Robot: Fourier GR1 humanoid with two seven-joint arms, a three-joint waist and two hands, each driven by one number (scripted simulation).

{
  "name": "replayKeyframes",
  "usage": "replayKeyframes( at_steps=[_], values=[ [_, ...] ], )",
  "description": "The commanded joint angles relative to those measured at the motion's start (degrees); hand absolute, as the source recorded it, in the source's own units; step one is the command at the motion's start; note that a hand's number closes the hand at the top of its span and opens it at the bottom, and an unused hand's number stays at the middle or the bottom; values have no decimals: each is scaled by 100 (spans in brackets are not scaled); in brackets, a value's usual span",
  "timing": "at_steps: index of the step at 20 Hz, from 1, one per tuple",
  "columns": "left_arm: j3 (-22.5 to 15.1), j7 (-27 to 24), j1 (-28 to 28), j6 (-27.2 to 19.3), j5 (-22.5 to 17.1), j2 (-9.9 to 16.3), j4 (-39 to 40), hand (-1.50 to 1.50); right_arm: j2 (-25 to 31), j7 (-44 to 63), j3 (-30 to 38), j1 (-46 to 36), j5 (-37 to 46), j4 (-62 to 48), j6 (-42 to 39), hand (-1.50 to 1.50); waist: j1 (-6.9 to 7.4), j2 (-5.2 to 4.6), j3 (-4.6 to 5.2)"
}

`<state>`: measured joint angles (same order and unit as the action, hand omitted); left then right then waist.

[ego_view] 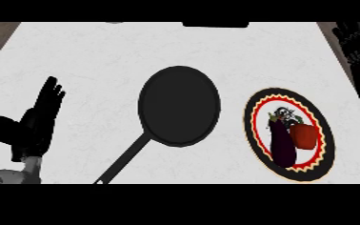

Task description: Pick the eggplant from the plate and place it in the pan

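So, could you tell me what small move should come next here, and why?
Probably bring the right hand, at the upper right edge, in over the round patterned plate toward the dark purple eggplant. It lies there untouched beside an orange-red vegetable, the black frying pan holds nothing, and the left hand rests open at the left edge.

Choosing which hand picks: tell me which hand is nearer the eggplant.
The right. The left hand rests open at the view's left edge, across the pan from the eggplant on the plate. The right hand is partly in view at the upper right edge.
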<state>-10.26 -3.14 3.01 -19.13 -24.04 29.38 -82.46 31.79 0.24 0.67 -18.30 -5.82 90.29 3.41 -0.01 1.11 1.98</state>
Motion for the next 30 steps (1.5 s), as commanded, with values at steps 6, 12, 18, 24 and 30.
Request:
replayKeyframes(
  at_steps=[6, 12, 18, 24, 30],
  values=[
    [42, 409, -149, -168, 487, 664, 611, 0, -1990, -623, 836, 82, -3438, -124, -998, -150, -50, -180, -355],
    [1, 635, -346, -107, 426, 686, 778, 0, -2570, -415, 1851, 1176, -3491, -1248, 301, 150, -422, -181, -302],
    [-202, 1379, 188, -175, 787, 663, 561, 0, -1935, -1001, 2415, 2072, -4201, -1533, -1929, -150, -74, -109, -206],
    [-24, 1215, 286, 228, 763, 781, 824, 0, -421, -371, 2365, 1892, -3598, -2062, -2625, -150, -3, -127, -202],
    [-238, 1331, 320, -23, 976, 479, 867, 0, 655, -35, 1729, 1688, -2504, -1852, -3200, -150, 77, -138, -197]
  ],
)
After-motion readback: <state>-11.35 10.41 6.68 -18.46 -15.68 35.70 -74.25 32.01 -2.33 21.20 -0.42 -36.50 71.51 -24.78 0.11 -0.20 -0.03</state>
